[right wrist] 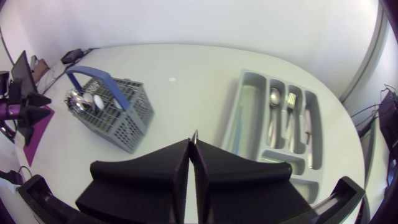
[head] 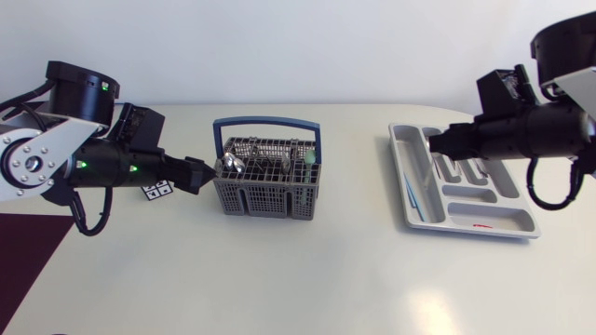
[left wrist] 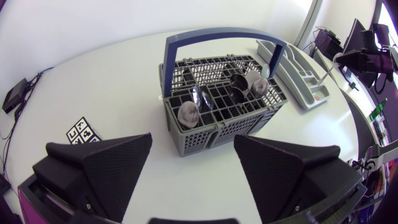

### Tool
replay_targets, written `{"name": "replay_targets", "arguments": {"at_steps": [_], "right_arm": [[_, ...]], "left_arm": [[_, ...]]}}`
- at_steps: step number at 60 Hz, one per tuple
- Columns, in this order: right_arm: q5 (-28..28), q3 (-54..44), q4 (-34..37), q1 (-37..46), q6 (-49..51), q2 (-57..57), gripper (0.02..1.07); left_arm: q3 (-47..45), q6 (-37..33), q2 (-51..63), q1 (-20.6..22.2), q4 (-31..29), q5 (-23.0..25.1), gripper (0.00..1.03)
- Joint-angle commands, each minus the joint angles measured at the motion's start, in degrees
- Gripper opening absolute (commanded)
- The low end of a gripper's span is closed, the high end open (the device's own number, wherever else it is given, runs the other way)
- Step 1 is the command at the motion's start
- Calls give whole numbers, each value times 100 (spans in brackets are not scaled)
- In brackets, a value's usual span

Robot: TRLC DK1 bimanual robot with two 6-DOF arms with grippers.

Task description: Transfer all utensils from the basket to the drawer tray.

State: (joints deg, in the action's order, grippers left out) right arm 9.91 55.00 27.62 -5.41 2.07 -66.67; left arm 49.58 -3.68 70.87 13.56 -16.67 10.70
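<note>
White table [head: 307, 274], grey blue-handled basket [head: 265, 198] mid-table, grey drawer tray [head: 494, 216] well apart, small printed marker [head: 156, 192] beside the basket

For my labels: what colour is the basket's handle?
Blue; the handle shows best in the left wrist view.

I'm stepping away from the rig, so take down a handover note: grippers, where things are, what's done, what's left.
Left gripper: open and empty, beside the basket.
Right gripper: shut on a thin utensil, over the tray.
Done: a few utensils lie in the tray's compartments.
Left: set down the held one, then move the spoons standing in the basket.
</note>
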Motion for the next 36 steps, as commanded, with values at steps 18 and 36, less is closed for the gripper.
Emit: {"name": "replay_targets", "arguments": {"at_steps": [18, 36], "right_arm": [[-701, -1440, -1004, 1727, 1894, -135, 11], [-1246, -1862, -2305, 2290, 2457, -865, 12]], "left_arm": [[166, -54, -56, 59, -74, 55, 93], [183, -45, -117, 94, -144, 55, 93]]}}
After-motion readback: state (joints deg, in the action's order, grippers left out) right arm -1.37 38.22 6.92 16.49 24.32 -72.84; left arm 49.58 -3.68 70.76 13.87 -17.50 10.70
